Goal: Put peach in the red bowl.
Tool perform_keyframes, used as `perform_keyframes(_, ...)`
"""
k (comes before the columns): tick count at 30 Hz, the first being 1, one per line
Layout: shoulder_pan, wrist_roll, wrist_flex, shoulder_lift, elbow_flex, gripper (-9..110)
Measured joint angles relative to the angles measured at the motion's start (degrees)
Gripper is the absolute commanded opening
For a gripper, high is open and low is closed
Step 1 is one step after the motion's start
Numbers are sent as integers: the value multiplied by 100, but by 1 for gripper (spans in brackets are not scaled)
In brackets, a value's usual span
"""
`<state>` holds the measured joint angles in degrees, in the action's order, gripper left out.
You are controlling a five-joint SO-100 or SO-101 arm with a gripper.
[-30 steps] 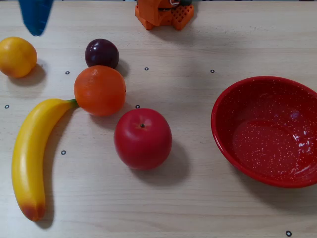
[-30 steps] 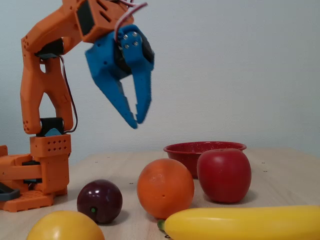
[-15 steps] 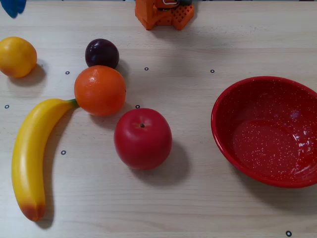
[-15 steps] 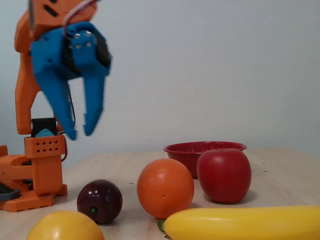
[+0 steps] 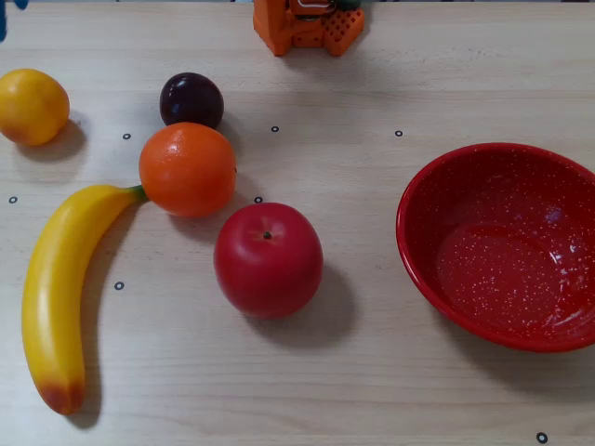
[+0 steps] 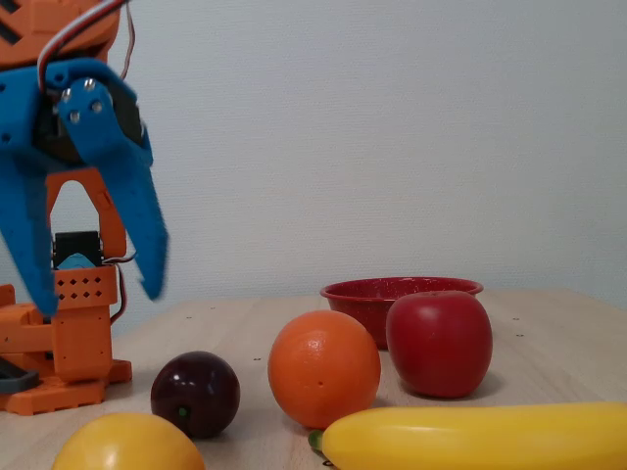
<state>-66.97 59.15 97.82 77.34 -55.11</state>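
Observation:
The peach [image 5: 33,105], small, round and yellow-orange, lies at the far left of the table in a fixed view, and shows at the bottom left in the other fixed view [image 6: 127,443]. The red bowl [image 5: 507,243], wide with white speckles, stands empty at the right; its rim shows behind the apple [image 6: 402,290]. My gripper [image 6: 98,299] has blue fingers [image 6: 132,215] and hangs open and empty above the table at the left, higher than the peach and apart from it. A blue sliver of a finger [image 5: 11,4] shows at the top left corner.
A dark plum [image 5: 191,99], a big orange [image 5: 187,168], a red apple [image 5: 268,259] and a banana [image 5: 65,288] lie between the peach and the bowl. The orange arm base [image 5: 307,23] stands at the table's far edge.

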Motion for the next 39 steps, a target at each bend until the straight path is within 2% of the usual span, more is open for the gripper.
perform_keyframes(6,-281,492,105,-316,26,34)
perform_keyframes(39,-527,1213,-571,-1652,316,42)
